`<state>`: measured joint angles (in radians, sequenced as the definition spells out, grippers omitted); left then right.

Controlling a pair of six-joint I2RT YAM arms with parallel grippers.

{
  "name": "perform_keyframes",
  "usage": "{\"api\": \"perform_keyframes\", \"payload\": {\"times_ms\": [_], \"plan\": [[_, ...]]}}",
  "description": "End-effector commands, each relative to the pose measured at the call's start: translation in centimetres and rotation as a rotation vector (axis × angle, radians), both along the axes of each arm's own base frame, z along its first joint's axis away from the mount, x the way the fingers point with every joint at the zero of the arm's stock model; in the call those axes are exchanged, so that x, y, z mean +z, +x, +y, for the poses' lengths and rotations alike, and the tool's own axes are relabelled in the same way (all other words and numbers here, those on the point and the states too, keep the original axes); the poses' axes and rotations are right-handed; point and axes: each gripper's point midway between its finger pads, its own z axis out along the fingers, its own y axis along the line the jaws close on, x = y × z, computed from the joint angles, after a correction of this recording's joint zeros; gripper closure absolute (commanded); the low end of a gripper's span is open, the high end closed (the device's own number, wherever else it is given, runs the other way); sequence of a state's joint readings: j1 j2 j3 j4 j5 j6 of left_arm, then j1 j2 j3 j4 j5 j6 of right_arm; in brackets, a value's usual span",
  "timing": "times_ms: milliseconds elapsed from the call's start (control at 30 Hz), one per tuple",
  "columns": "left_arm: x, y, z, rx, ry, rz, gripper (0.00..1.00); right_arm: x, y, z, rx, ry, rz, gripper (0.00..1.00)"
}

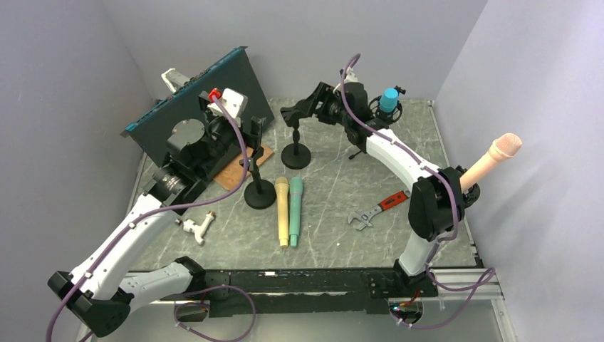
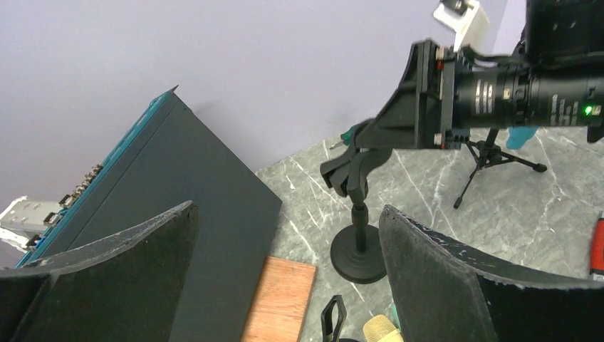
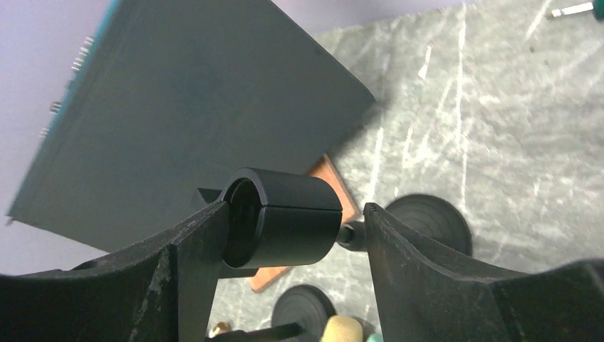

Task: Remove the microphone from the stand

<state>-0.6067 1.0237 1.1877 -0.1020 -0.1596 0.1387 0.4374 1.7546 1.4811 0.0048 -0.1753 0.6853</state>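
Observation:
A black desk stand (image 1: 295, 153) at the back middle carries an empty black clip (image 3: 281, 217). My right gripper (image 1: 299, 112) is open with its jaws on either side of that clip (image 3: 295, 210); the left finger touches the clip's end. My left gripper (image 1: 249, 130) is open and empty (image 2: 288, 210), raised above a second empty black stand (image 1: 260, 194). A yellow microphone (image 1: 282, 210) and a teal microphone (image 1: 295, 210) lie side by side on the table. A blue microphone (image 1: 389, 102) sits in a tripod stand. A beige microphone (image 1: 491, 160) juts up at the right.
A dark panel with a teal edge (image 1: 192, 107) leans at the back left, with a wooden board (image 1: 235, 171) at its foot. A wrench with a red handle (image 1: 374, 210) lies at the right. A small white part (image 1: 198, 228) lies at the left.

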Motion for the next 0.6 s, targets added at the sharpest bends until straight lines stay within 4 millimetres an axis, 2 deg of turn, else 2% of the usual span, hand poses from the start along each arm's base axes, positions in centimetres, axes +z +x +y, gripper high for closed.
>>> {"api": "perform_keyframes", "payload": {"times_ms": [0, 100, 233, 367, 433, 500, 567], "plan": [[1.3, 0.0, 0.1, 0.009, -0.014, -0.037, 0.01, -10.6, -1.3, -2.1, -0.050, -0.196, 0.195, 0.29], [1.2, 0.1, 0.0, 0.006, -0.014, -0.034, 0.01, -11.5, -0.7, -1.6, -0.036, -0.220, 0.210, 0.26], [0.9, 0.2, 0.0, 0.009, -0.008, -0.030, 0.01, -9.7, -0.1, -0.8, 0.000, -0.251, 0.178, 0.20], [1.3, 0.0, 0.1, 0.008, -0.014, -0.037, 0.00, -5.7, -0.3, -0.8, 0.011, -0.311, 0.099, 0.11], [1.5, -0.1, 0.1, 0.006, -0.021, -0.042, 0.01, -3.1, -0.9, -0.8, 0.015, -0.345, 0.048, 0.06], [1.5, -0.2, 0.1, 0.004, -0.023, -0.041, 0.01, -0.5, -1.8, -0.6, 0.032, -0.375, -0.007, 0.01], [1.4, -0.1, 0.1, 0.002, -0.024, -0.040, 0.01, 2.1, -2.9, -0.4, 0.071, -0.369, -0.047, 0.00]]}}
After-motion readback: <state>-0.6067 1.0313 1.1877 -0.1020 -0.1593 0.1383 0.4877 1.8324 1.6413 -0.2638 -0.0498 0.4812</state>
